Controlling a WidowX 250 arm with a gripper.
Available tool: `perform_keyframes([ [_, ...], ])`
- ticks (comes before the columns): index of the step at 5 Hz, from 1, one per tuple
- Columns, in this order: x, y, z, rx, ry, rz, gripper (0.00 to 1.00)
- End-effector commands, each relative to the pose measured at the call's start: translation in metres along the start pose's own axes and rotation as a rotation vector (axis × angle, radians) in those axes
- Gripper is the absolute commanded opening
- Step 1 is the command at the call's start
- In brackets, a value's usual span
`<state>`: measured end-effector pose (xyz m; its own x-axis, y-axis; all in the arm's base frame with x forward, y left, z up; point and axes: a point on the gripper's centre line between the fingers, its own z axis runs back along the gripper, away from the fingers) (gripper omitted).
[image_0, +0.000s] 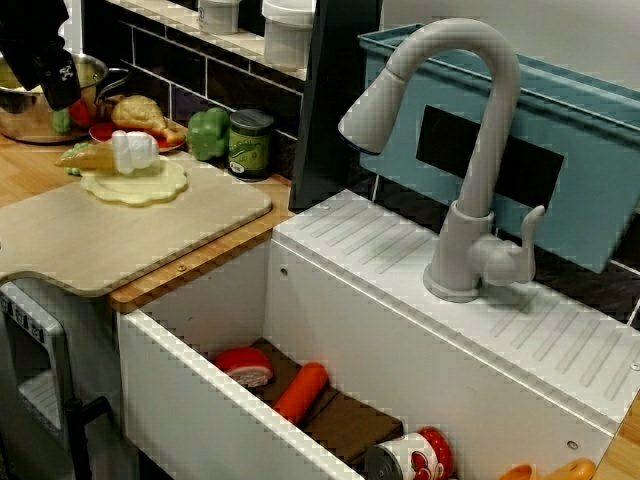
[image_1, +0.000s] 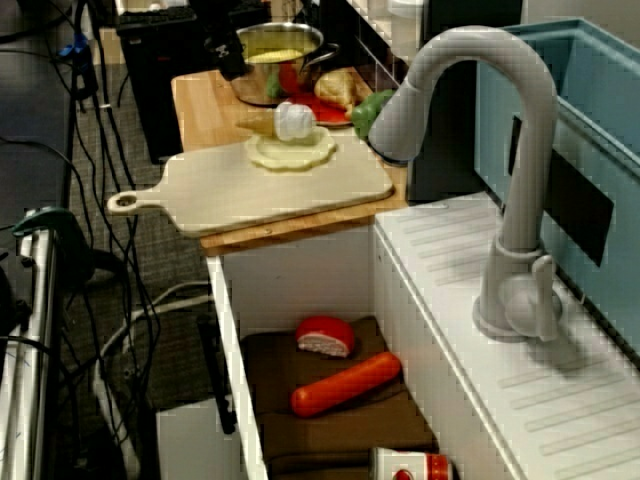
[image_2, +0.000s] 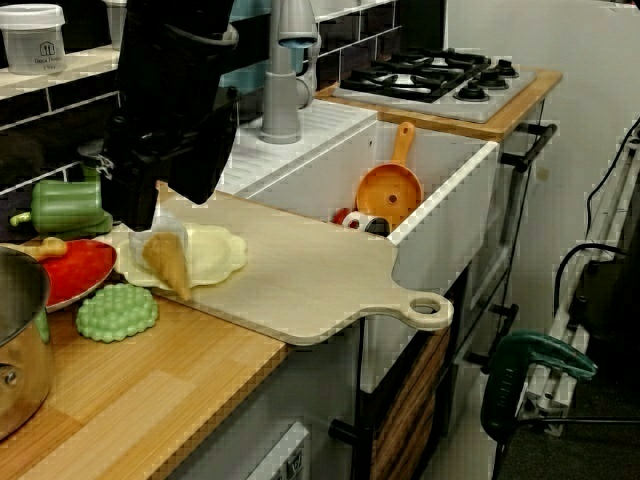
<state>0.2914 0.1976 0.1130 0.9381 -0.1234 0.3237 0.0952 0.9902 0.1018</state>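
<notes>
My black gripper (image_0: 50, 75) hangs over the back left of the wooden counter, beside a steel pot (image_0: 25, 115). In the low view from the counter end the gripper (image_2: 165, 180) fills the upper left, just above a toy ice cream cone (image_2: 168, 258). The cone (image_0: 115, 152) lies on its side on a flat yellow dough piece (image_0: 135, 185) on the beige cutting board (image_0: 120, 235). Its fingers are dark and blurred, and nothing shows between them. In the high view over the sink the gripper (image_1: 228, 60) stands beside the pot (image_1: 275, 60).
A green pepper (image_0: 208, 133), a can (image_0: 250, 142) and a bread piece (image_0: 145, 115) stand behind the board. A green bumpy toy (image_2: 118, 312) lies near the pot. The sink holds a red wedge (image_1: 325, 337), an orange stick (image_1: 345, 384) and an orange ladle (image_2: 390, 190). The grey faucet (image_0: 470, 150) rises beside it.
</notes>
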Motion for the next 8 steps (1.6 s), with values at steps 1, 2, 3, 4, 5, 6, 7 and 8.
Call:
perform_keyframes([
  [1,0.017,0.006,0.003,0.035,0.016,-0.351,1.0],
  [2,0.022,0.005,-0.008,0.009,0.032,-0.374,1.0],
  [3,0.031,-0.003,-0.025,-0.009,0.026,-0.387,1.0],
  [4,0.039,-0.003,-0.039,-0.008,0.033,-0.323,1.0],
  [5,0.043,-0.009,-0.04,-0.017,0.033,-0.307,1.0],
  [6,0.045,-0.013,-0.041,-0.03,0.048,-0.31,1.0],
  [7,0.046,-0.014,-0.039,-0.037,0.049,-0.302,1.0],
  [8,0.046,-0.01,-0.038,-0.039,0.044,-0.287,1.0],
])
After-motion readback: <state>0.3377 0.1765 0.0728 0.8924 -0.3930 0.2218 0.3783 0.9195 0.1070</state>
